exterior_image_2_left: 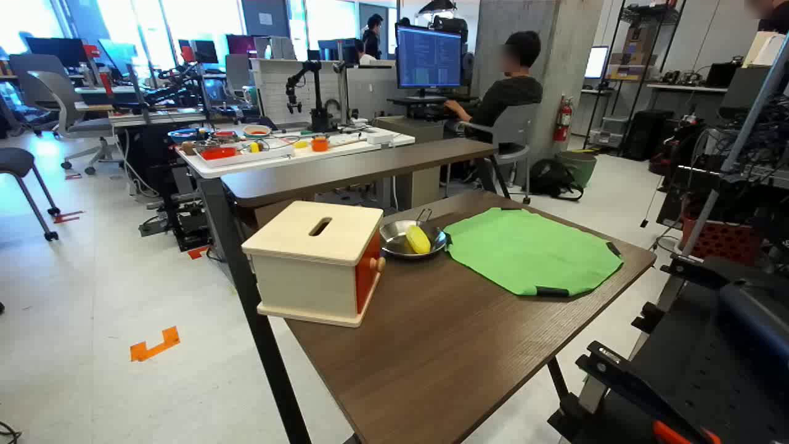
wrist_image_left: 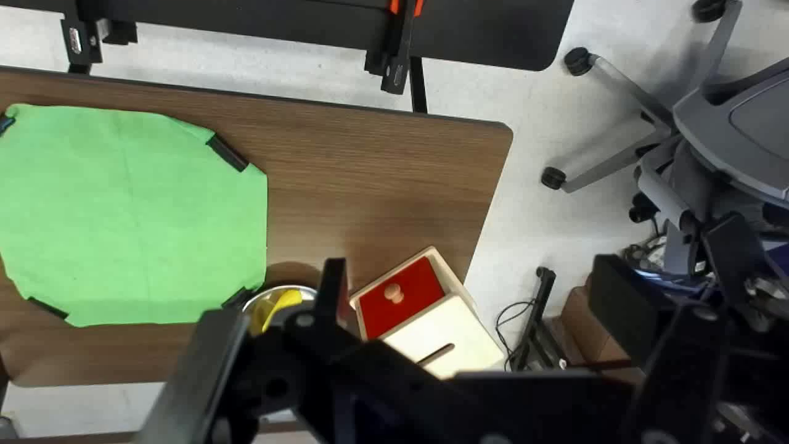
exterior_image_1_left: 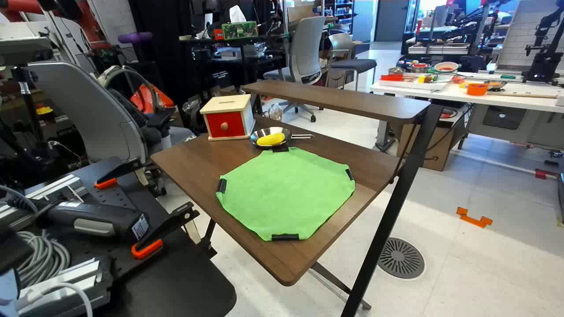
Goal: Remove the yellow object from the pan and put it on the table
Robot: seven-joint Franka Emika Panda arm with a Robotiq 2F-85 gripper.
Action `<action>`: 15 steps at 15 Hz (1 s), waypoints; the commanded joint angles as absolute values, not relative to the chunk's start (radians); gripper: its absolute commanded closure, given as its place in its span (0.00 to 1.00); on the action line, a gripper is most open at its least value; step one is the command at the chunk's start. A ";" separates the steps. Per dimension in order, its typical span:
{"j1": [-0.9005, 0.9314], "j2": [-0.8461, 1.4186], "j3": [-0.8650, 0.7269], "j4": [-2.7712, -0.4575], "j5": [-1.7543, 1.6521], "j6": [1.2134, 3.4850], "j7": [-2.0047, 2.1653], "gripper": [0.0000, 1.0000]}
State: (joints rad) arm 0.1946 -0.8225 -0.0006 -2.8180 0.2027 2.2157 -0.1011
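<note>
Two snags below my spread claw [wrist_image_left: 471,290]

Through my gap I see the red-fronted box [wrist_image_left: 425,316]; dropping straight could jam me. Off one side, partly behind my claw, the yellow object [wrist_image_left: 285,300] lies in the pan [exterior_image_2_left: 395,242]; an off-centre pinch would likely tip both.

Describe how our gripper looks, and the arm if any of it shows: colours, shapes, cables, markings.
In the wrist view, the gripper is mostly black, with chunky, angular fingers, a flat grey face and small round grey fasteners. I can't make out cables or markings on it, nor pick out the arm in any view.
</note>
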 commanded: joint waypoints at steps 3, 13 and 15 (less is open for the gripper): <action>0.190 -0.816 0.003 -2.846 0.205 2.210 -0.104 0.00; 0.166 -0.716 -0.004 -2.755 0.200 2.229 -0.088 0.00; 0.152 -0.634 -0.012 -2.686 0.197 2.243 -0.095 0.00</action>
